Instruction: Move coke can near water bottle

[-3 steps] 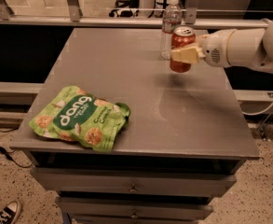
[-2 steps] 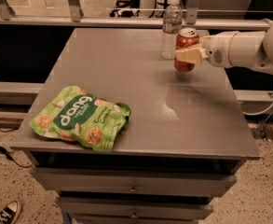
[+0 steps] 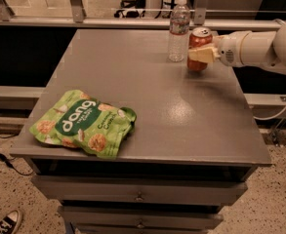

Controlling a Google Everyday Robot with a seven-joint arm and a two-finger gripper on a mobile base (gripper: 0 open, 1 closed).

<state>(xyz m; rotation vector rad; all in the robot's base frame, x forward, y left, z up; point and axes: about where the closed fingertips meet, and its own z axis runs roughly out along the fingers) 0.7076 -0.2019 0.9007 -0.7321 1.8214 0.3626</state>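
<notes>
The coke can (image 3: pixel 199 38) is held upright in the end effector (image 3: pixel 200 54), just beside the water bottle (image 3: pixel 179 30), at the far edge of the surface (image 3: pixel 147 96). Placement seems nearly done; setting down and a clean release are called for.

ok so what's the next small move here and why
Probably ease the coke can down where it is, then open the fingers. The gripper, reaching in from the right near the table's far edge, is shut on the can, which is upright close beside the water bottle, on its right. I cannot tell whether its base touches the tabletop, so lower gently first.
</notes>
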